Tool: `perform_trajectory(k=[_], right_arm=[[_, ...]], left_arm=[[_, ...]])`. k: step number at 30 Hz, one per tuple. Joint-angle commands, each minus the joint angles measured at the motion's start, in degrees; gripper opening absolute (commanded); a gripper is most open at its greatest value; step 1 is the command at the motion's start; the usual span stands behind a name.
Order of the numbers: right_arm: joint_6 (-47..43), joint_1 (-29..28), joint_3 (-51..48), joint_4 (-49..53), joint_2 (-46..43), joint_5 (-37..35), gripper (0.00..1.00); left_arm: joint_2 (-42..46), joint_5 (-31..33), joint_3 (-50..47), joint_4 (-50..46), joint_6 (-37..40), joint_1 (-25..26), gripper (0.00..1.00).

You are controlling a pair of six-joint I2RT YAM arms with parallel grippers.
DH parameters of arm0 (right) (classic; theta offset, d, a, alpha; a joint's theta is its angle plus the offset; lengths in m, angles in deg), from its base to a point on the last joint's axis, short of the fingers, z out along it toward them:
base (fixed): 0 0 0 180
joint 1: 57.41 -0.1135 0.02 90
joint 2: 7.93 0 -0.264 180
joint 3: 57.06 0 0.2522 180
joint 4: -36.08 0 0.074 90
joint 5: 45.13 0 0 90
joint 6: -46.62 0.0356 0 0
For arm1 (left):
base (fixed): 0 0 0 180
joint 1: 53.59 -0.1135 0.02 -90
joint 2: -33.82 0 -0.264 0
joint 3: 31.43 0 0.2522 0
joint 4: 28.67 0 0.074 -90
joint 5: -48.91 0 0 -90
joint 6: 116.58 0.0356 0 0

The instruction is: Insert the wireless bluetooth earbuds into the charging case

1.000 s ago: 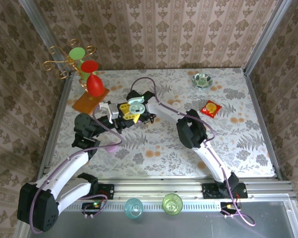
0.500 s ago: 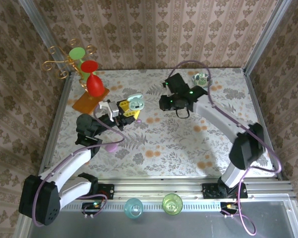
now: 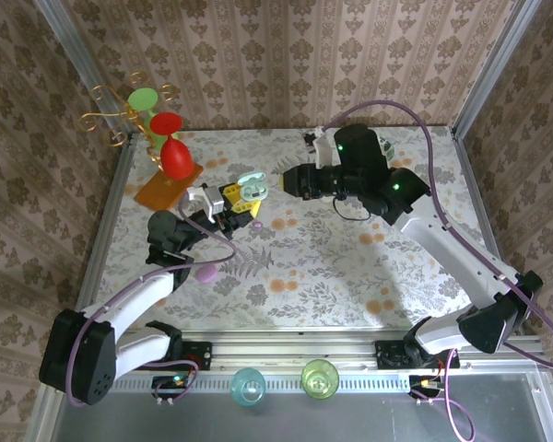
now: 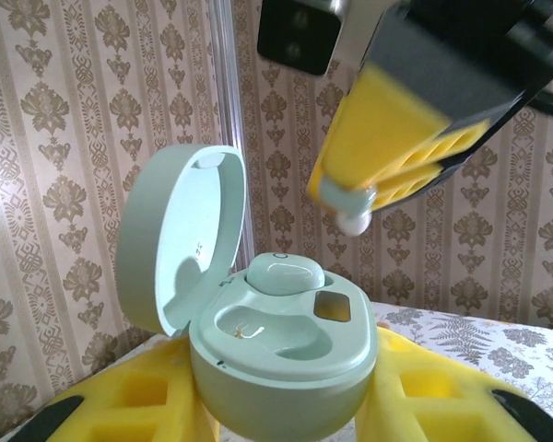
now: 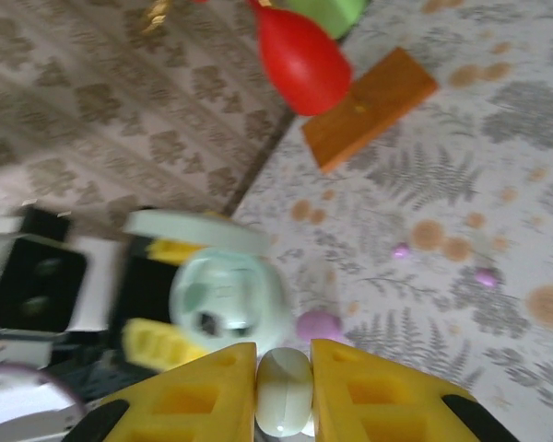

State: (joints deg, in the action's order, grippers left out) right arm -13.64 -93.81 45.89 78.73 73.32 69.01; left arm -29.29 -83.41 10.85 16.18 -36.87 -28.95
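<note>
**Second bud poised beside the open case**

The left gripper [image 4: 276, 410] has its yellow pads clamped on either side of the mint-green charging case [image 4: 281, 354], whose lid [image 4: 180, 239] is swung back to the left. A seated earbud [image 4: 286, 273] already fills the far socket, and the near socket [image 4: 258, 327] lies bare. The right gripper [image 5: 284, 359] is nipped narrow on a pale earbud [image 5: 284, 391], which pokes out at the fingertips.

From the left wrist camera, that pinched bud hangs above the case and off toward its right side. It is well apart from the rim and not over the near socket. From overhead, the right gripper [image 3: 290, 181] sits near the case, to its right.

To land it cleanly, I'd say the right arm should slide across until the bud is straight above the near socket. It should turn the bud to match the hollow, then come down slowly and let go only once the bud has settled. The raised lid crowds the left side, so the open right side looks the safer approach. The left arm should hold the case steady throughout.

Two lilac earbuds [image 5: 401, 250] lie loose on the table [image 5: 535, 184], away from both grippers.
</note>
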Motion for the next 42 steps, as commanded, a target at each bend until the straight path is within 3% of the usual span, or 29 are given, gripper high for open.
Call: perform_trajectory(k=[1, 15, 22, 37, 42], right_arm=[[-1.9, -2.6, 5.1, -1.9, 2.2, 2.3, 0.21], [-7.0, -8.8, 17.2, 2.4, 11.5, -1.7, 0.2], [-7.8, -9.0, 17.0, 4.8, 13.0, -5.1, 0.21], [-7.3, -9.4, 17.0, 4.3, 14.9, -4.2, 0.21], [-8.0, -10.2, 15.9, 4.2, 14.8, -8.2, 0.21]], left_arm=[[-0.1, 0.4, -0.3, 4.0, 0.0, -0.5, 0.23], [0.8, 2.4, -0.1, 2.5, -0.6, -0.5, 0.23], [2.4, 3.9, -0.1, 0.6, -1.0, -0.5, 0.23], [3.6, 5.0, 0.3, -1.3, -0.5, -0.4, 0.23], [3.9, 6.6, 0.4, -2.0, -0.1, -0.5, 0.23]])
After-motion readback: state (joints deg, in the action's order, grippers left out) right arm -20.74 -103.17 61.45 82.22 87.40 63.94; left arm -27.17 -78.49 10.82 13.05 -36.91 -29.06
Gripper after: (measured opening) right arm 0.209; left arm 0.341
